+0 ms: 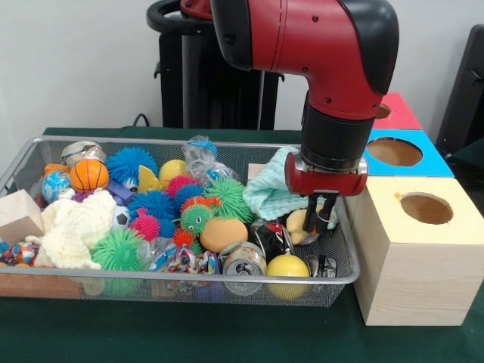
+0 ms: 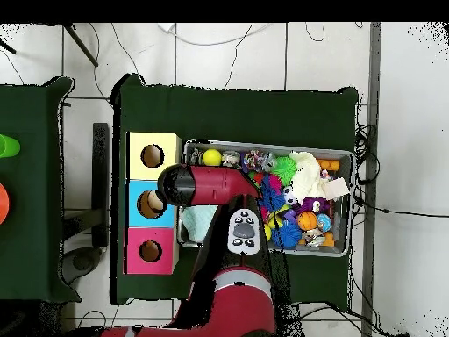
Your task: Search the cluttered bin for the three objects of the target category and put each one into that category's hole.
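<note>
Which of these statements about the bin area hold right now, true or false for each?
1. The end effector is down inside the wire mesh bin. True.
2. The small orange basketball lies right beneath the end effector. False: it sits at the opposite end of the bin.
3. Three boxes with round holes stand beside the bin: pale wooden box, blue box, pink box. True.
4. The mint green knitted cloth hangs over the wooden box. False: it lies in the bin, next to the end effector.
5. A yellow ball rests against the bin's front wall. True.
</note>
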Robot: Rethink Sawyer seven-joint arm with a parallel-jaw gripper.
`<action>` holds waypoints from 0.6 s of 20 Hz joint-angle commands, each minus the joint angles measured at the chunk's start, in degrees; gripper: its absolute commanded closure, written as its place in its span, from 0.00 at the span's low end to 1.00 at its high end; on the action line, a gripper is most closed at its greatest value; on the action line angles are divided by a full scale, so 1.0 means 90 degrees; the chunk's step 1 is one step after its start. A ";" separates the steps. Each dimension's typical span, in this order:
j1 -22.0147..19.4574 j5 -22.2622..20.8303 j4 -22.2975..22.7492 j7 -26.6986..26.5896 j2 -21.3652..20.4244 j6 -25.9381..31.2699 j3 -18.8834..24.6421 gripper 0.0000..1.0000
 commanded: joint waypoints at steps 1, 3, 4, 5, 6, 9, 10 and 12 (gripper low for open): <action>-0.0199 -0.0146 0.0553 0.0728 0.0006 -0.0160 0.0366 1.00; -0.0160 -0.0103 0.0461 0.0702 -0.0072 0.0099 0.0327 1.00; -0.0216 -0.0091 0.0413 0.0651 -0.0127 0.0227 0.0302 1.00; -0.0211 -0.0080 0.0367 0.0617 -0.0190 0.0401 0.0270 1.00; -0.0215 -0.0051 0.0332 0.0590 -0.0276 0.0571 0.0260 1.00; -0.0186 0.0001 0.0095 0.0512 -0.0446 0.1166 0.0192 1.00; -0.0162 0.0011 -0.0002 0.0506 -0.0487 0.1361 0.0155 1.00; -0.0156 0.0055 -0.0136 0.0529 -0.0632 0.1662 0.0129 1.00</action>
